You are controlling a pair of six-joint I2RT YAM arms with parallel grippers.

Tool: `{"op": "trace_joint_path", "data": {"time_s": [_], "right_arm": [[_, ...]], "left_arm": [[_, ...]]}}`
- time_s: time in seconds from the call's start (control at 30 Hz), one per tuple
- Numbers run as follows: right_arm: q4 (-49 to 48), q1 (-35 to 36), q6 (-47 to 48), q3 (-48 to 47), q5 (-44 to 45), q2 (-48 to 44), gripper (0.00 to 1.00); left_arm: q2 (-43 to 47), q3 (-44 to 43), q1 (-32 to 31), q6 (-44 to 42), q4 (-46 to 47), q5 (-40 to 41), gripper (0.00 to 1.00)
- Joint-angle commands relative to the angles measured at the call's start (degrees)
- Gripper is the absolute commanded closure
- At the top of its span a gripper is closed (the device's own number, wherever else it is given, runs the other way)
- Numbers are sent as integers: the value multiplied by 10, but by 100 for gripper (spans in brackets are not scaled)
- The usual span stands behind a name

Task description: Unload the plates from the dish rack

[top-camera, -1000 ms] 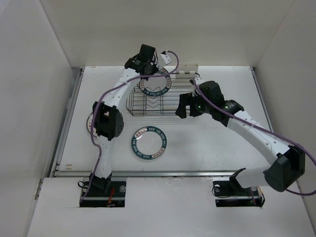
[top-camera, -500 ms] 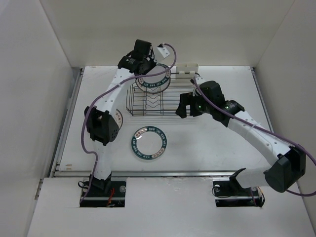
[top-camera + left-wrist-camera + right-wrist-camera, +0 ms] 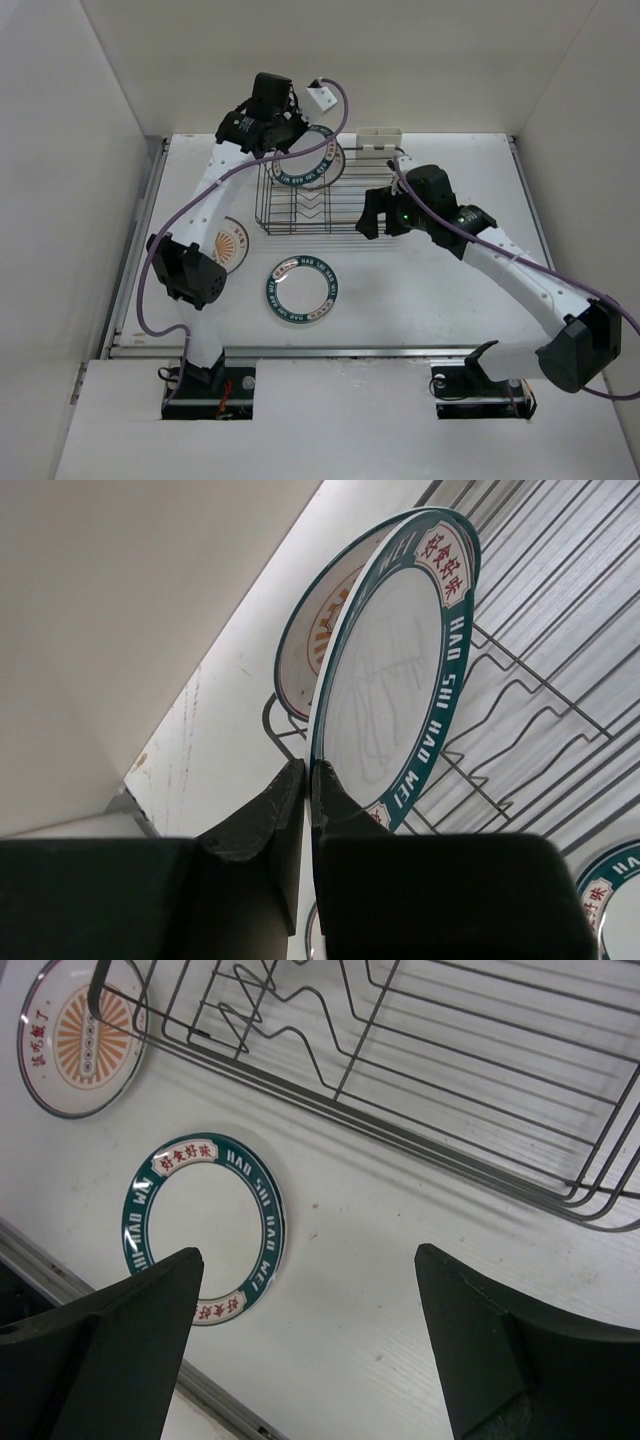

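The step in hand is moving a plate within the rack (image 3: 310, 205). The left tool (image 3: 305, 780) is pinching the upper rim of the held plate (image 3: 390, 680), a teal-banded one. It hangs on edge, tilted, over the rack's far left corner. It looks clear of the divider prongs, though I cannot tell this for certain. Two plates lie flat on the surface (image 3: 420, 290). The teal plate (image 3: 302, 291) is near the rack's front side, and the orange plate (image 3: 232, 243) is to its left, partly under the left arm.

Next, I judge, the held plate must be set down on edge in the rack's far left corner.

The right tool (image 3: 308, 1260) has its fingers spread wide and grips nothing. It hovers by the rack's right front edge.

Only the left wrist view shows the pinch itself. It also shows a back plate (image 3: 310, 650) with an orange centre just behind the held one, seemingly at the rack's corner. The top view hardly separates these two. The right wrist view shows the unloaded pair and a stretch of rack with no plates in it. The top view alone places both arms.
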State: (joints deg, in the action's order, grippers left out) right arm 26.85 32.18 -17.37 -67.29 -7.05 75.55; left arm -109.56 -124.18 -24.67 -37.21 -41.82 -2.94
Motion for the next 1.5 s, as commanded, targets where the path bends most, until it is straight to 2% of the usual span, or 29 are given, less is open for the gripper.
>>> {"op": "trace_joint_path", "data": {"time_s": [0.0,0.13,0.2,0.33,0.37,0.43,0.5,0.57,0.67,0.73,0.87,0.97,1.2,1.47], "right_arm": [[-69,-5,2,8,5,-14,7],[-172,-5,43,14,5,27,7],[-229,-18,86,-17,5,79,3],[-269,-56,152,-126,-63,194,0],[-269,-71,165,-149,-111,219,0],[-251,-84,203,-226,-156,290,0],[-244,-99,231,-280,-205,322,0],[-255,-108,289,-287,-249,331,0],[-325,-121,321,-258,-354,326,0],[-334,-135,328,-266,-420,337,0],[-334,-146,328,-296,-516,374,0],[-317,-146,322,-325,-551,405,0],[-345,-146,294,-356,-528,456,0],[-505,-134,145,-389,-539,515,0]], "left_arm": [[51,5,1,13,8,-27,100],[39,28,-4,7,15,-16,100],[32,35,-4,7,15,-11,100],[32,35,-4,13,15,-16,100],[39,35,-4,13,15,-16,100],[44,35,-4,13,15,-16,100],[44,35,-4,6,3,-22,100],[50,35,-4,0,-5,-22,100],[57,47,-4,-5,-11,-22,100],[63,53,-4,-5,-5,-22,100],[68,47,-4,-5,-5,-27,100],[57,21,-4,1,-13,-32,100],[57,16,-9,6,-29,-38,100],[57,3,-14,12,-34,-44,100]]}}
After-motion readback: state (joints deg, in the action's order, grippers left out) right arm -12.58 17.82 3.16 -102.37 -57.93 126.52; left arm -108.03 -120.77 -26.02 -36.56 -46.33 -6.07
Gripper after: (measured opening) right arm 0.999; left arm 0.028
